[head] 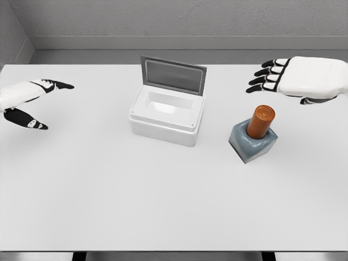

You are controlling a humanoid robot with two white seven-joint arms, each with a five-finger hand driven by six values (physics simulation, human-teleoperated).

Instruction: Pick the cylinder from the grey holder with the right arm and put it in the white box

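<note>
The white table fills the lower frame, its surface smooth and matte, with a dark edge along the bottom. Right of centre sits the grey holder, a squat block with bevelled edges, turned at an angle. The cylinder stands in its socket, leaning slightly, orange-brown with a faint sheen and a flat round top. No writing shows on either. At centre stands the white box, rectangular with rounded corners and a hollow interior; its grey lid is raised at the back, its inner panel dull grey. In the upper right the right hand hovers above and behind the cylinder, apart from it, palm down, dark-tipped fingers extended and holding nothing. At the left edge the left hand rests with fingers spread, thumb apart
</note>
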